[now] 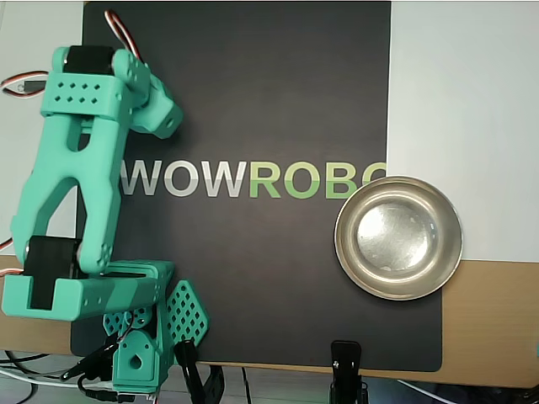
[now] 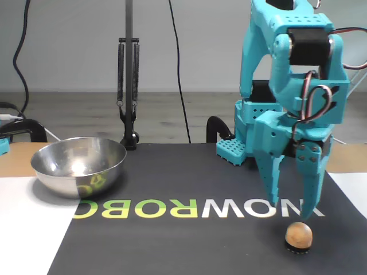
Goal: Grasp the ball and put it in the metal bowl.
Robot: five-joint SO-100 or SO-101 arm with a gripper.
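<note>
Fixed view: small matte tan ball (image 2: 299,234) resting on short dark base on black mat (image 2: 189,240) printed WOWROBO, near right front corner. Teal two-finger gripper (image 2: 292,211) poised just above ball, pointing down, fingers spread apart, empty, ball just below gap, nearer right fingertip, not touching. Shiny round silver metal bowl (image 2: 78,166) well apart at left, empty, straddling mat edge on worktop (image 2: 23,240). Overhead view: ball hidden under arm; bowl (image 1: 398,238) at right.
</note>
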